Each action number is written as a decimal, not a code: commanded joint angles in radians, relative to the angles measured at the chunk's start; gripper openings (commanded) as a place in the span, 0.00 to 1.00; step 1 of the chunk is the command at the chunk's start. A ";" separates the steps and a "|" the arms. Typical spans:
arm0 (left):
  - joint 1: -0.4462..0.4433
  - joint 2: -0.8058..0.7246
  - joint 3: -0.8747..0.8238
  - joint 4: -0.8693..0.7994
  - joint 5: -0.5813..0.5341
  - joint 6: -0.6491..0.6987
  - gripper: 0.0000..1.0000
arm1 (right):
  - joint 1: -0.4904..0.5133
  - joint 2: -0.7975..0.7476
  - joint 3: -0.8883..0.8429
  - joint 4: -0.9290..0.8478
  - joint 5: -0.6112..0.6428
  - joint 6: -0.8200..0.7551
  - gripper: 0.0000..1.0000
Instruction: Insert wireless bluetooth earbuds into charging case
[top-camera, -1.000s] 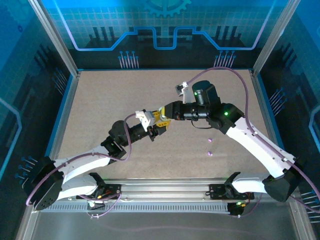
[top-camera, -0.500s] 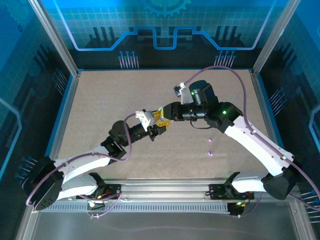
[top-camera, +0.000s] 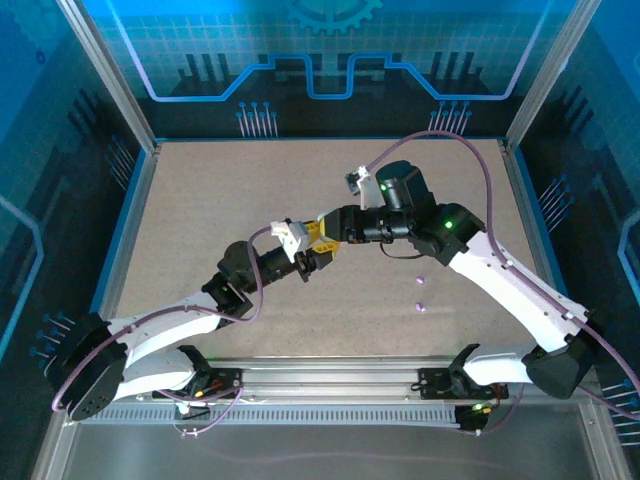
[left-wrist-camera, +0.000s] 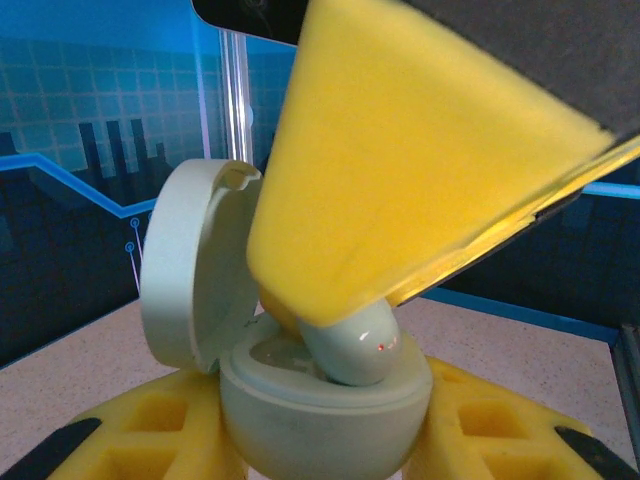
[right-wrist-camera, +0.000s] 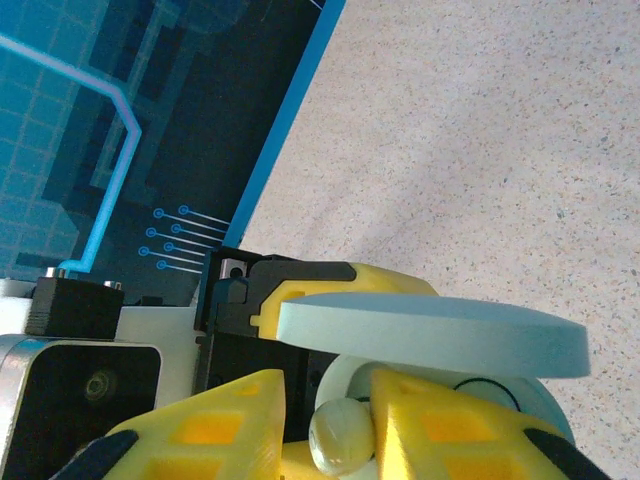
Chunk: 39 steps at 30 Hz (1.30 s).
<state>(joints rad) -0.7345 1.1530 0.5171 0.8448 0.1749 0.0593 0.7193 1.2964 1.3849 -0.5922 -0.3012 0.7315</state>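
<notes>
My left gripper (left-wrist-camera: 322, 445) is shut on a pale teal-white charging case (left-wrist-camera: 325, 405), held upright between its yellow fingers (left-wrist-camera: 135, 430). The case's lid (left-wrist-camera: 190, 280) stands open to the left. My right gripper (right-wrist-camera: 330, 432) is part open over a pale teal-white earbud (right-wrist-camera: 340, 436). The earbud (left-wrist-camera: 355, 342) rests tilted in the case's open top, under the right gripper's yellow finger (left-wrist-camera: 400, 170). In the top view the left gripper (top-camera: 312, 256) and right gripper (top-camera: 327, 232) meet at mid-table. The lid (right-wrist-camera: 430, 335) shows edge-on in the right wrist view.
Two tiny purple earbuds (top-camera: 420, 280) (top-camera: 420, 307) lie on the speckled tabletop (top-camera: 220, 200) right of the grippers, under the right forearm. Metal frame posts (top-camera: 105, 75) and blue walls ring the table.
The right wrist has shifted slightly left, toward the left gripper. The right gripper has opened a little, the left grip is unchanged and the left arm has held still.
</notes>
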 joint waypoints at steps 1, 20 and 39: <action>-0.007 -0.017 0.006 0.057 -0.010 0.011 0.26 | 0.013 -0.007 0.031 -0.031 0.021 -0.015 0.31; -0.006 -0.015 0.001 0.051 0.000 0.007 0.26 | 0.014 -0.042 0.034 -0.014 0.028 -0.025 0.36; -0.007 -0.025 -0.007 0.053 0.032 0.011 0.26 | 0.014 -0.197 -0.062 0.080 0.161 -0.051 0.39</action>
<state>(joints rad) -0.7345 1.1530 0.5167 0.8455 0.1768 0.0593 0.7200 1.1526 1.3552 -0.5564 -0.2188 0.6952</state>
